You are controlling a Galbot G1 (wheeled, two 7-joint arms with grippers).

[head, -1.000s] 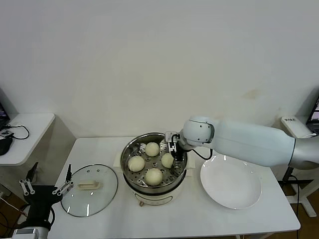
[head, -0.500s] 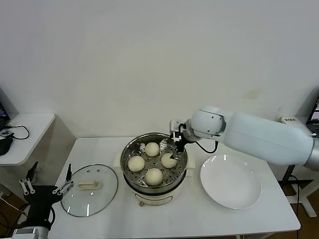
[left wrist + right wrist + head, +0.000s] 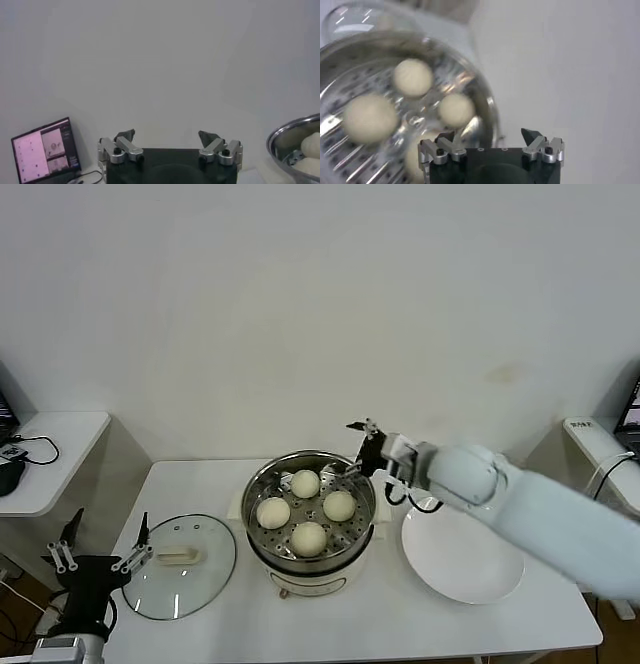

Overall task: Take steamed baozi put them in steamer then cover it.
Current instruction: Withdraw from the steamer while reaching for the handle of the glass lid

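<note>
**A:** Where were the steamed baozi (image 3: 306, 509)?

**B:** All four round cream-white buns sat inside the steamer (image 3: 309, 567), on the tray with the little holes. One was at the back, one on the left, one on the right, and one at the front. They sat close together, but I could not tell if any were touching.

**A:** And the steamer?

**B:** It was the shiny metal pot on a cream-white base, in the middle of the white table (image 3: 400, 624).

**A:** Was the cover (image 3: 180, 565) on it?

**B:** No. The clear glass lid lay flat on the table, to the left of the steamer, with its cream-white handle facing up.

**A:** What was the right gripper (image 3: 359, 447) doing?

**B:** It hung in the air just over the back right edge of the steamer. Its fingers were spread wide and held nothing.

**A:** And the left gripper (image 3: 98, 558)?

**B:** It was up in the air at the left edge of the table, beside the cover. Its fingers were wide apart too, and empty.

**A:** Anything else?

**B:** A white plate (image 3: 463, 549) sat to the right of the steamer.
</note>
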